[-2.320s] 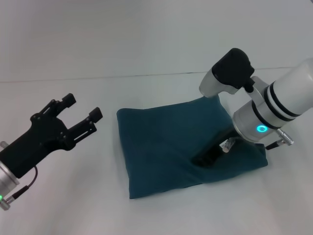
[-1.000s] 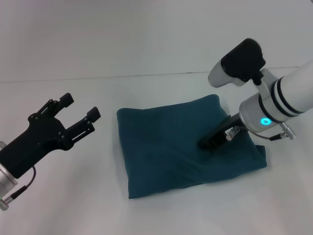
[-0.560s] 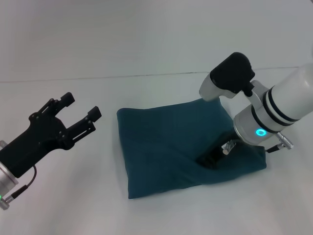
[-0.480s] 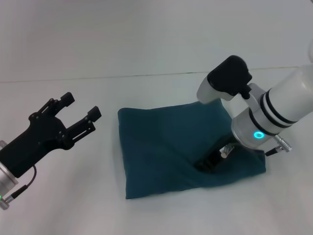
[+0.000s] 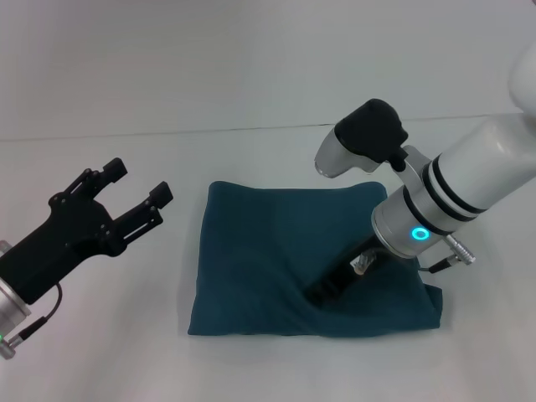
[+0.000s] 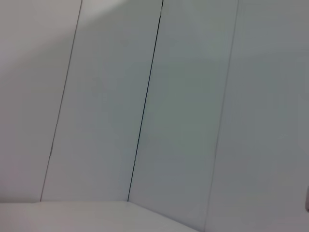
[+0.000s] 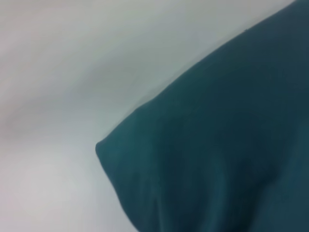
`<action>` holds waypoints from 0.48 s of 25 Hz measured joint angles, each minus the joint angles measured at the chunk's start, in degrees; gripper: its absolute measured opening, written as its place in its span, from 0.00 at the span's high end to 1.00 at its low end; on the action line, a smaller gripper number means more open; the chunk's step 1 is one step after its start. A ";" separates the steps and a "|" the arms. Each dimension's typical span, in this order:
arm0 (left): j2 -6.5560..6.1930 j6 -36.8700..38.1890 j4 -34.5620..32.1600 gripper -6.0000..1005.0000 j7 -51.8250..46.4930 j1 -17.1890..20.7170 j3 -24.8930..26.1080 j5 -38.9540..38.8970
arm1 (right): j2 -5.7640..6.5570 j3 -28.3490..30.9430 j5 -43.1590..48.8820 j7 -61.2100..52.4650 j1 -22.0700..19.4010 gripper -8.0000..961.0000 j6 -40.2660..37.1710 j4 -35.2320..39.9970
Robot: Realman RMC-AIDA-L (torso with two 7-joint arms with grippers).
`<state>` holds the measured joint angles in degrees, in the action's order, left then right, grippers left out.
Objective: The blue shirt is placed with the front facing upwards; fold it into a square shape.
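Observation:
The blue shirt lies folded into a rough rectangle on the white table, with no lettering showing. My right gripper is pushed down onto the shirt's near right part, and the cloth creases around its dark tip. The right wrist view shows one rounded corner of the shirt against the table. My left gripper hangs open above the table, well to the left of the shirt and apart from it.
The table's far edge meets a pale wall behind the shirt. The left wrist view shows grey wall panels with dark seams.
The right arm lifted briefly, then came down and slid left and nearer, dragging the shirt so it turned and shifted toward the front. The left arm has not moved.

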<state>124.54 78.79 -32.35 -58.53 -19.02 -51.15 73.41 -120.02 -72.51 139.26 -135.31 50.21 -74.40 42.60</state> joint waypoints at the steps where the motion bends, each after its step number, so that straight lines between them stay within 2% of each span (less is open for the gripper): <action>1: 0.00 0.10 -0.03 0.12 0.00 0.02 0.00 0.07 | 0.03 0.14 -0.06 -0.15 -0.39 0.89 -0.02 0.95; 3: 0.00 0.21 -0.12 0.12 0.00 0.08 0.00 0.33 | 0.23 0.64 -0.13 -0.43 -2.09 0.89 -0.33 4.27; 7: -0.01 0.59 -0.15 0.12 0.05 0.09 -0.03 0.37 | 0.38 4.26 -1.18 -0.31 -8.37 0.89 -2.22 15.73; 12: -0.09 1.68 -0.42 0.11 0.15 0.11 -0.15 1.38 | 0.47 12.01 -12.98 8.41 -18.79 0.89 -3.92 26.57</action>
<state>124.45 80.47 -32.76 -58.39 -18.92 -51.30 74.79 -119.54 -60.50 126.28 -126.90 31.42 -78.32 69.17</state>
